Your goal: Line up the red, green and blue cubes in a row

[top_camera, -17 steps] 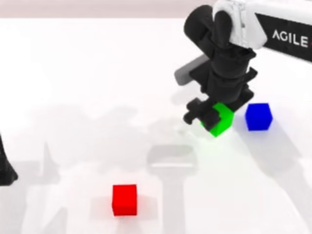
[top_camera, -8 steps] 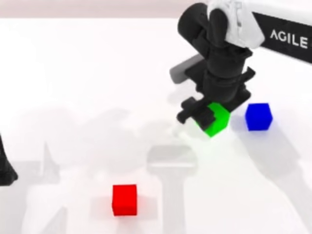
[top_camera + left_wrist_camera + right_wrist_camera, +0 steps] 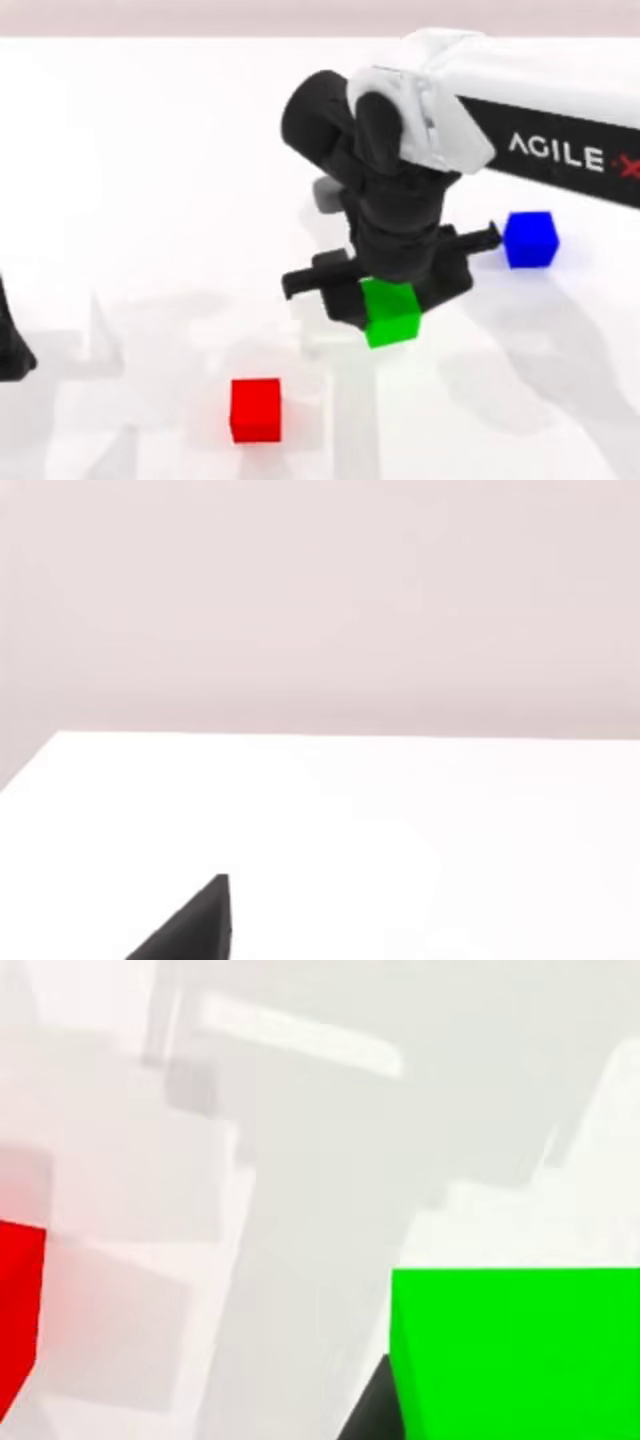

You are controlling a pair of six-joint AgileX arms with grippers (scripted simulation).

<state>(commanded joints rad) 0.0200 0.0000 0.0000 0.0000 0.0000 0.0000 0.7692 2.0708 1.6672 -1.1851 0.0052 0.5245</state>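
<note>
Green fills the lower right corner of the right wrist view: the green cube [image 3: 515, 1350] sits clamped in the right gripper [image 3: 385, 305], apparently lifted off the white table [image 3: 150, 150]. From above, it hangs between the red cube [image 3: 255, 408] and blue cube [image 3: 529, 238]. The left arm [image 3: 12, 345] is parked at the table's left edge.

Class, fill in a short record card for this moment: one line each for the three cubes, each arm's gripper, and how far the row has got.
green cube: held in the right gripper, between the other two cubes
red cube: on the table, nearer the left side
blue cube: on the table, right side
left gripper: partly in view; left arm parked at left edge
row: not yet formed
</note>
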